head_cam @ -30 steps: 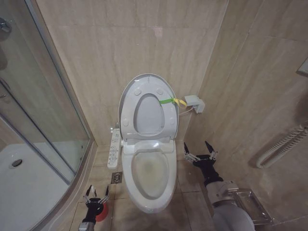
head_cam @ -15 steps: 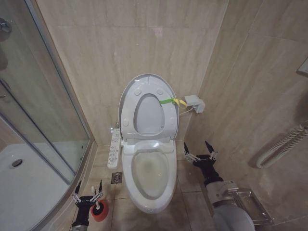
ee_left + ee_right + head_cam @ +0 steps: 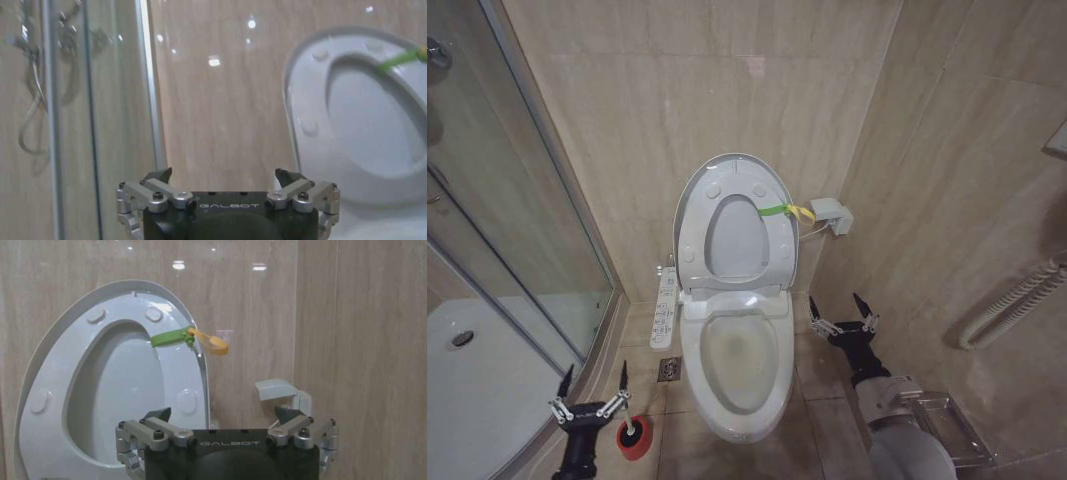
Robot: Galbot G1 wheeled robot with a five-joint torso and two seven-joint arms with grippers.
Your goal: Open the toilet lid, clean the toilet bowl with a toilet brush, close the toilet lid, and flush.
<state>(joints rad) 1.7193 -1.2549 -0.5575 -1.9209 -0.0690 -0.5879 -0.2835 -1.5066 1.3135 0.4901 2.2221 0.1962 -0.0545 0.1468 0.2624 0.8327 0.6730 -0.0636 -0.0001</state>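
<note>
Sliding away from the toilet bowl [image 3: 739, 362] toward the shower glass, the left tool [image 3: 590, 392] now sits beside the red cup holder [image 3: 634, 440] rather than over it — fingers spread, empty — while the right tool [image 3: 839, 312] stays open beside the raised toilet lid [image 3: 699, 205].

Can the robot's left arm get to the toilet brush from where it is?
Probably yes. The open left gripper sits close beside the toilet brush in its red cup on the floor, and nothing stands between them.
</note>
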